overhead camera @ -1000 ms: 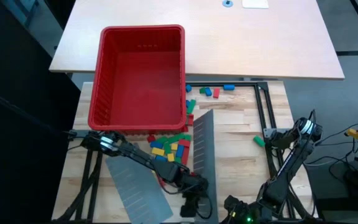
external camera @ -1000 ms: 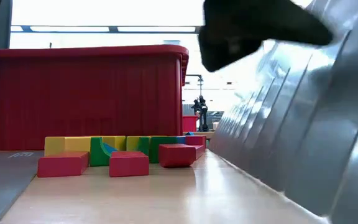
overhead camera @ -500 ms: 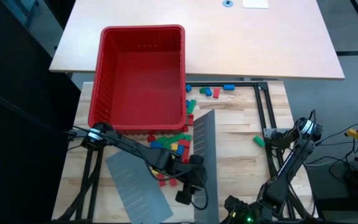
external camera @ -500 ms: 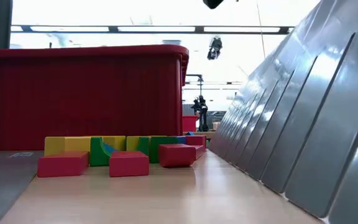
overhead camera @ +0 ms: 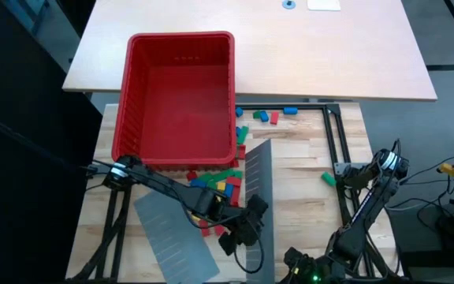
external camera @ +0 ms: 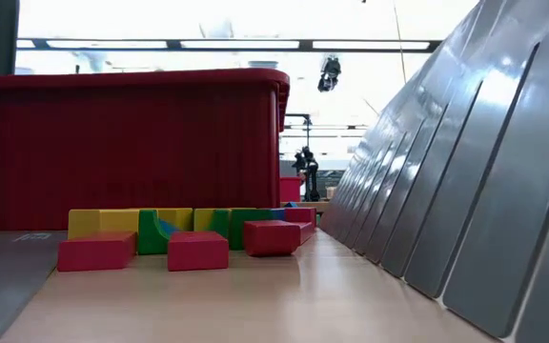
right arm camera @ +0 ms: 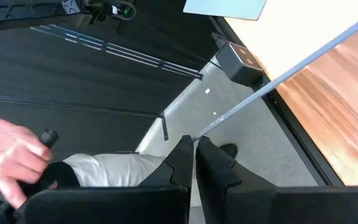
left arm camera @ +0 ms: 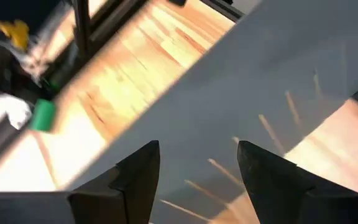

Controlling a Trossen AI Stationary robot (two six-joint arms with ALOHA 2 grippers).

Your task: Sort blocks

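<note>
Red bin (overhead camera: 181, 95): far-left of the table.
Blocks (overhead camera: 217, 185): clustered between bin and upright grey panel (overhead camera: 258, 177); more beyond it.
Left gripper (overhead camera: 239, 233): fingers spread, empty, at the panel.
Right gripper (right arm camera: 194, 163): fingers together, holding the upright grey panel by its near end.

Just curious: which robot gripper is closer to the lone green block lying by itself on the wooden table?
The left gripper is closer to the green block. The right gripper is farther off, at the table's near edge.

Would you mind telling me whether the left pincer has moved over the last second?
Yes. In the high view the left pincer has swung from the table's near edge toward the red bin, now lying alongside the upright grey slotted panel.
</note>
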